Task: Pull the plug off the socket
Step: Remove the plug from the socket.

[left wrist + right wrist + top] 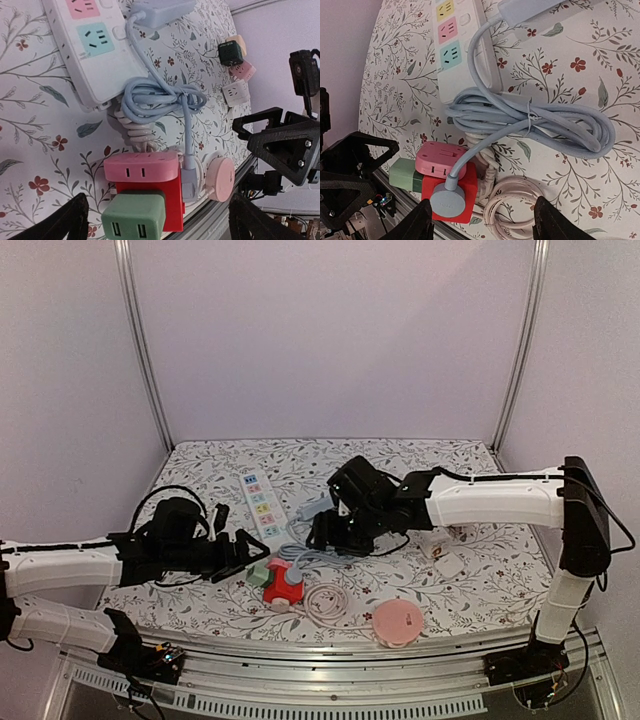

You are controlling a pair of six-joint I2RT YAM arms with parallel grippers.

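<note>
The red cube socket [468, 181] lies near the table's front edge [283, 587]. A round blue-grey plug [447, 200] sits in its upper face, and its cable runs to a tied blue bundle [540, 125]. A pink adapter [440, 160] and a green adapter [402, 175] are stuck on the cube's other sides. My right gripper [482, 222] hovers behind and to the right of the cube, open and touching nothing. From the left, my left gripper [157, 225] faces the green adapter [132, 217] and the cube [175, 200]. It is open and empty; the plug [190, 182] shows on the cube's right side.
A white power strip [262, 502] with coloured outlets lies behind the cube, with a blue-grey block [160, 11] lying beside it. A coiled white cable [325, 602] and a round pink disc [398, 622] lie to the right. Small cube adapters [445, 555] sit farther right.
</note>
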